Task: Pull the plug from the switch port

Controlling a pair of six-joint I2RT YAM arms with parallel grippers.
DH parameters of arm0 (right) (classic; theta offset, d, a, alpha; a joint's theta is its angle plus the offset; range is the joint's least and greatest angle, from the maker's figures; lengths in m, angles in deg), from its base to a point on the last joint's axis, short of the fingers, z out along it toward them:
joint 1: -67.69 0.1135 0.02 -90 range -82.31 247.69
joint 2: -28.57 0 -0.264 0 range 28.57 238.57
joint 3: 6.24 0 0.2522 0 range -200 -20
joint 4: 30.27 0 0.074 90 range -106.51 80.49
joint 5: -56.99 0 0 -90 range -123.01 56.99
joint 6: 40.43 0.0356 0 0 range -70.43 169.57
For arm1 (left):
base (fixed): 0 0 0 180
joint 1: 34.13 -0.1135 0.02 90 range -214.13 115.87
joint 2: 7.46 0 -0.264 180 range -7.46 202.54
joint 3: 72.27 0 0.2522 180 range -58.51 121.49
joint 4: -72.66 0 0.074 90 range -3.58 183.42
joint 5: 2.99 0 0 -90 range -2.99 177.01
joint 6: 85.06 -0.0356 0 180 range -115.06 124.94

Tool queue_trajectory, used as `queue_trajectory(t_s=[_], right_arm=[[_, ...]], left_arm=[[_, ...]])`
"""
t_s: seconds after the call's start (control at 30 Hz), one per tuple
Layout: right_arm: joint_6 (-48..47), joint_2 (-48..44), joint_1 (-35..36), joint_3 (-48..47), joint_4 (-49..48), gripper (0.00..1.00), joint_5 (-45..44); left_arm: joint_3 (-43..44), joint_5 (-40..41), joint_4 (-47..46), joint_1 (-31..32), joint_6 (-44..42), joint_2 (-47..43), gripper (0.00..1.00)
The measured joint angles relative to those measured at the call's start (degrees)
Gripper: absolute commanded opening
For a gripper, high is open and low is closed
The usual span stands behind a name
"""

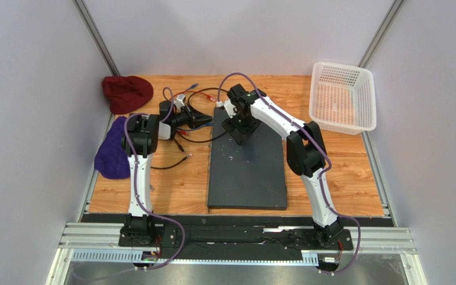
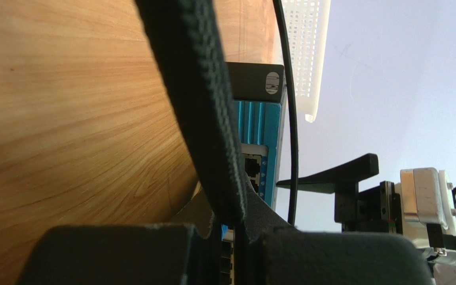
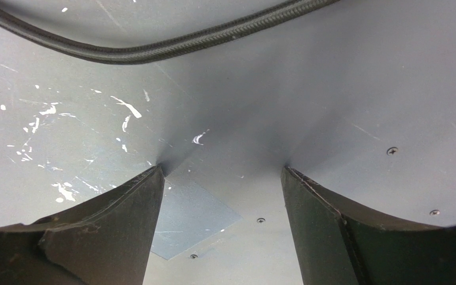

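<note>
Right pincer (image 1: 236,133), spread wide, pins the switch (image 1: 248,175) down as an anchor; left pincer (image 1: 208,122), at ten o'clock, pinches the black cable (image 2: 200,107).

White basket (image 1: 342,126), maroon cloth (image 1: 127,92), purple cloth (image 1: 114,151)

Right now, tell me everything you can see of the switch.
The switch is a big, flat, dark grey metal slab lying flat on the table, long side running away from the arms. White scuff specks and small screws mark its top. One edge face is blue with ports. The open right gripper rests both fingertips on its far end, where a black braided cable passes over the top.
</note>
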Motion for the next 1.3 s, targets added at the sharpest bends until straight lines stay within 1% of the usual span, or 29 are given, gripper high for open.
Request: queue_trajectory(t_s=[0.1, 0.17, 0.33, 0.37, 0.47, 0.63, 0.7, 0.8, 0.87, 0.93, 0.97, 1.03, 1.07, 1.17, 1.3], right_arm=[[0.00, 0.04, 0.00, -0.11, 0.07, 0.79, -0.04], [0.00, 0.07, 0.00, -0.15, 0.07, 0.79, -0.07], [-0.02, 0.07, -0.04, -0.17, 0.02, 0.79, -0.39], [-0.04, 0.07, -0.04, -0.15, 0.04, 0.79, -0.44], [-0.15, 0.04, -0.04, -0.15, 0.00, 0.79, -0.46], [-0.15, 0.07, 0.11, -0.17, 0.00, 0.79, -0.26], [-0.15, 0.09, 0.13, -0.17, 0.00, 0.79, -0.20], [-0.17, 0.15, 0.22, -0.33, 0.09, 0.79, -0.22], [-0.20, 0.15, 0.22, -0.37, 0.13, 0.79, -0.42], [-0.22, 0.15, 0.13, -0.37, 0.11, 0.79, -0.48], [-0.24, 0.15, -0.02, -0.37, 0.11, 0.79, -0.52], [-0.24, 0.15, -0.24, -0.37, 0.04, 0.79, -0.50], [-0.24, 0.15, -0.24, -0.37, 0.02, 0.79, -0.52], [-0.24, 0.15, -0.11, -0.39, 0.00, 0.79, -0.50], [-0.22, 0.15, -0.04, -0.39, -0.02, 0.80, -0.48]], left_arm=[[1.03, -1.73, 0.74, -0.55, -0.26, 0.22, 0.00], [3.89, -3.41, 3.10, -0.94, -1.11, 1.31, 0.00], [16.74, -7.54, 12.63, 0.66, -4.04, 6.62, 0.00], [18.05, -7.58, 14.10, 0.98, -4.57, 7.13, 0.00], [16.11, -6.36, 13.05, 1.11, -4.96, 6.38, 0.00], [-0.07, 2.16, 1.44, 0.61, -2.21, -0.66, 0.00], [-4.33, 3.45, -3.63, 0.24, 0.50, -1.81, 0.00], [-4.02, 2.82, -7.04, 0.02, 3.76, -0.70, 0.00], [0.20, -0.70, -4.87, -0.15, 3.19, 1.07, 0.00], [5.75, -4.33, -0.37, -0.20, 1.75, 3.17, 0.00], [8.02, -4.92, 2.27, -0.26, 0.68, 3.87, 0.04], [10.80, -4.79, 7.02, 0.28, -1.51, 4.35, 0.19], [11.39, -4.59, 8.81, 0.42, -2.56, 4.35, 0.33], [12.70, -4.57, 12.31, 0.42, -3.58, 4.35, 0.45], [12.66, -4.92, 10.47, 0.37, -1.03, 4.22, 0.50]])
